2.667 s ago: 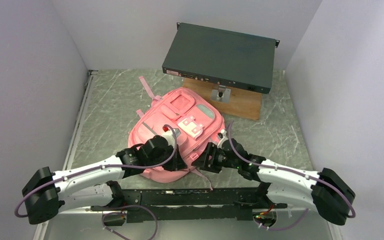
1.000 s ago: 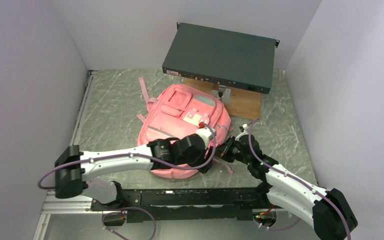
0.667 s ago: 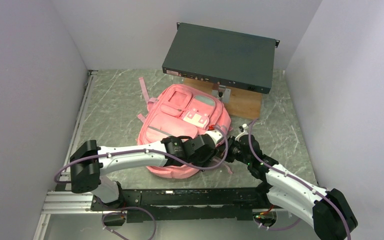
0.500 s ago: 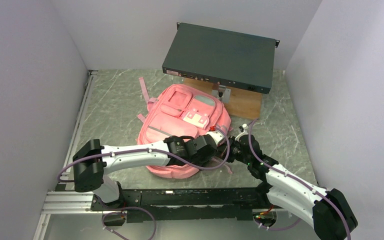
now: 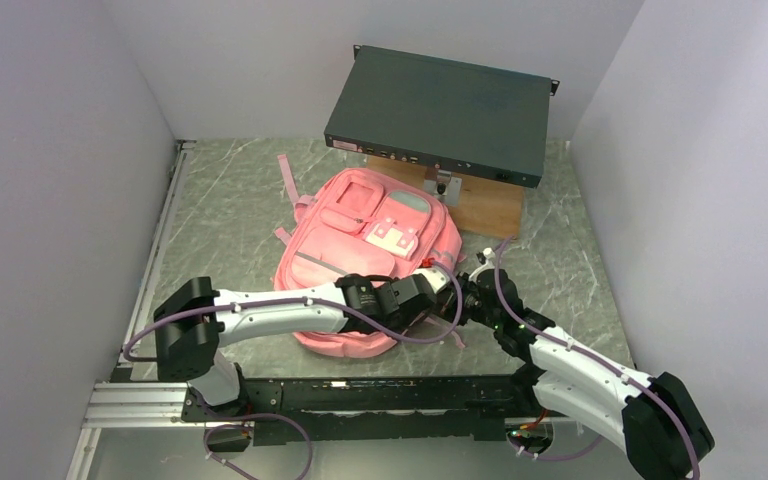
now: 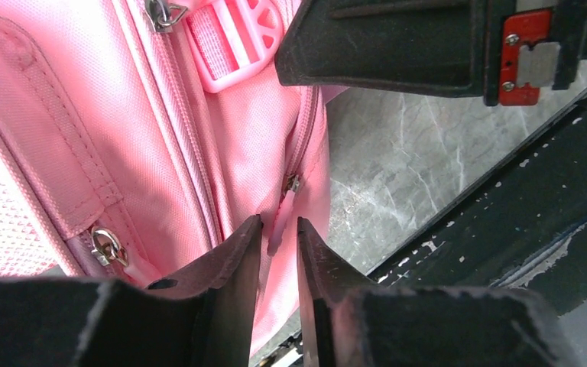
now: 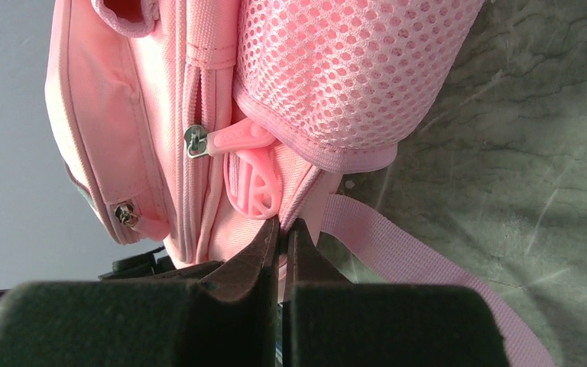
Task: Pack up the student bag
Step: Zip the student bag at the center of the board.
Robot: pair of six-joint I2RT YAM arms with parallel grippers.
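Wide view first: the green marbled bench (image 5: 220,200) carries everything. At the back a flat dark box (image 5: 438,113) sits propped on a wooden block (image 5: 485,205), well out of the action. In the middle of the bench lies the pink backpack (image 5: 360,225), front pockets up, its far edge just short of that block. It's laid flat, I'd say, so the side zips can be reached from the near edge. And that's where both arms are! The left arm (image 5: 280,305) reaches across the bag's near end, the right arm (image 5: 570,360) comes in from the other side, and they meet at the bag's near right corner.

In closer, from the right wrist: the mesh pocket (image 7: 344,69) bulges over the side, a strap (image 7: 405,264) trails off across the bench, and a pink buckle (image 7: 254,183) hangs just above the right fingers (image 7: 248,264). Those are fully together, tips pressed into the seam under the buckle. It looks like an anchor to stop the soft bag sliding, though whether any cloth is really pinched I can't tell.

Now the small prize: the pale zip pull (image 6: 278,222). The left fingers (image 6: 233,267) stand either side of it with only a slim gap, the pull right between them. Gripped or not? Can't say. Opening this zip looks like the step in hand, and one side bracing while the other pulls is what a floppy bag wants.
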